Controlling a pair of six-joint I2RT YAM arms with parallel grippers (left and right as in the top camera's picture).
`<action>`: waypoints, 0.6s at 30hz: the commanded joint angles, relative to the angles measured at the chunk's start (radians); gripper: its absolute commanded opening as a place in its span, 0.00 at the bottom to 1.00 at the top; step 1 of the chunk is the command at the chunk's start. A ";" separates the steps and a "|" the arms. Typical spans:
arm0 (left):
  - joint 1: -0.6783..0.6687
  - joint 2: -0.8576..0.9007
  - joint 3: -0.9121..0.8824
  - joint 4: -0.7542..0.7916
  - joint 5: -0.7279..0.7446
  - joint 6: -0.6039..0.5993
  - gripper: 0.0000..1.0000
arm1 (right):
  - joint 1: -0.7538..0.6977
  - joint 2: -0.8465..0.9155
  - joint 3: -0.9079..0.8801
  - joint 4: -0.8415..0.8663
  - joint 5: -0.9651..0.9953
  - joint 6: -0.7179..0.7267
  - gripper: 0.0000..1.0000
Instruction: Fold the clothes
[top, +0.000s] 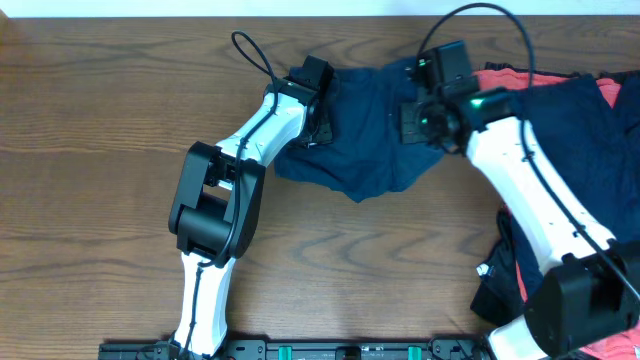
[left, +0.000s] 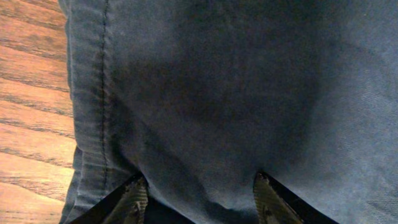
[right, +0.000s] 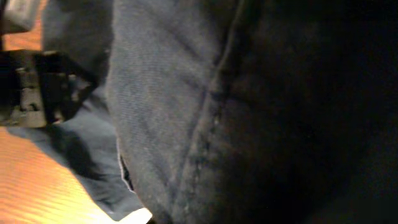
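A dark navy garment (top: 372, 140), one of the clothes, lies crumpled at the back middle of the table. My left gripper (top: 320, 127) sits on its left edge. In the left wrist view its jaws (left: 200, 199) stand apart, pressed down into the seamed navy cloth (left: 217, 93), and a soft bulge of it lies between the fingertips (left: 134, 198). My right gripper (top: 416, 118) is at the garment's right side. Navy fabric (right: 186, 112) hangs right against the right wrist camera and hides the fingers, which are shut on that cloth.
A heap of navy and coral-red clothes (top: 560, 95) lies at the back right. More dark and coral pieces (top: 500, 280) are piled at the right front beside the right arm's base. Bare wood table (top: 100, 150) spreads to the left and front.
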 joint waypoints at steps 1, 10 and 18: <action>-0.003 0.068 -0.045 -0.011 0.117 -0.010 0.57 | 0.052 0.053 0.022 0.019 -0.010 0.054 0.01; 0.058 -0.002 -0.045 -0.053 0.119 -0.016 0.58 | 0.117 0.129 0.023 0.082 -0.028 0.083 0.01; 0.173 -0.121 -0.045 -0.150 0.119 0.003 0.59 | 0.120 0.129 0.033 0.085 -0.031 0.094 0.01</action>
